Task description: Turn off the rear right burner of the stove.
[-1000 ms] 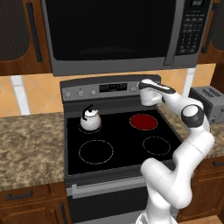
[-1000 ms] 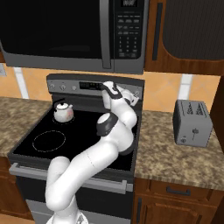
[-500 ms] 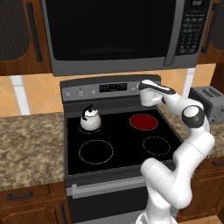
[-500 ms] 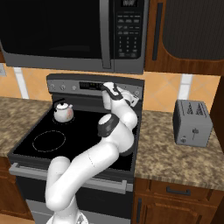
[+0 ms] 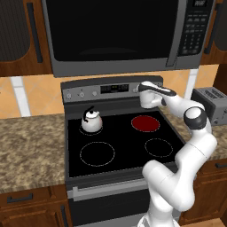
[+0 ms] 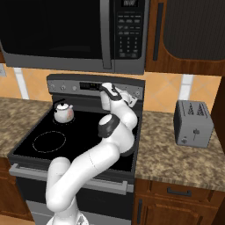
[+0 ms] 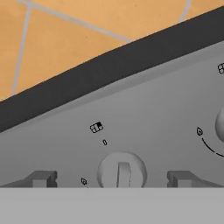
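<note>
Up at the stove's (image 5: 124,146) grey back panel (image 7: 144,118), the gripper (image 7: 111,178) is spread wide and grasping nothing; its two fingertips (image 7: 41,178) stand one on each side of a round knob (image 7: 122,171) without touching it. That knob has a raised bar across its face, standing nearly upright in the hand view, with a small four-square burner icon (image 7: 96,127) above it and to the left. Part of a second knob (image 7: 220,124) peeks in at the right edge. From the left base view the hand (image 5: 150,94) sits at the right end of the panel, above and behind the rear right burner (image 5: 146,123), whose disc glows red. A kettle (image 5: 91,121) rests on the rear left zone, the two near zones (image 5: 97,153) are black, and a toaster (image 6: 193,123) stands on the right counter (image 6: 176,160).
</note>
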### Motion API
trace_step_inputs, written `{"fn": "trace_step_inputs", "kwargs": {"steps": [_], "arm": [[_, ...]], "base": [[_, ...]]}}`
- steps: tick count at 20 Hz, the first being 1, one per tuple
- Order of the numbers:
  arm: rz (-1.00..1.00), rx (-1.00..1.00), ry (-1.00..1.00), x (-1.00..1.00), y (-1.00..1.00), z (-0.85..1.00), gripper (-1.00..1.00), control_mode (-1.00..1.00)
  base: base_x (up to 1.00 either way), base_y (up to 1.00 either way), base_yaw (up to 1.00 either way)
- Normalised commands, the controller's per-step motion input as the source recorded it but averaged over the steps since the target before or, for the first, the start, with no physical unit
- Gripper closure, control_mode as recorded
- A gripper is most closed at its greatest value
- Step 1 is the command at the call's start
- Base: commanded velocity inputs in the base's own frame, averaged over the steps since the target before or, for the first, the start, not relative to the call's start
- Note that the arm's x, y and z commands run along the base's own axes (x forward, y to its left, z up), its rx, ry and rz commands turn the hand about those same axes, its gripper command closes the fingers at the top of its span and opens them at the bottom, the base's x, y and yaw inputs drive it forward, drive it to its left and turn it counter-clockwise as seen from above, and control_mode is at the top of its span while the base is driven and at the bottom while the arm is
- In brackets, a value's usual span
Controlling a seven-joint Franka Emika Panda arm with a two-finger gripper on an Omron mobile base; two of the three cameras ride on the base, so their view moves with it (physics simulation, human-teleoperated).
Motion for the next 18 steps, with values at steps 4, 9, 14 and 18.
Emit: {"fn": "trace_step_inputs", "kwargs": {"steps": [4, 9, 14, 18], "arm": [[0.00, 0.00, 0.00, 0.01, -0.02, 0.07, -1.00, -1.00], [0.00, 0.00, 0.00, 0.00, -0.05, 0.12, -1.00, -1.00], [0.00, 0.00, 0.00, 0.00, -0.01, 0.03, -1.00, -1.00], [0.00, 0.00, 0.00, 0.00, -0.04, -0.14, -1.00, -1.00]], "base": [[0.00, 0.00, 0.00], [0.00, 0.00, 0.00], [0.00, 0.00, 0.00], [0.00, 0.00, 0.00]]}}
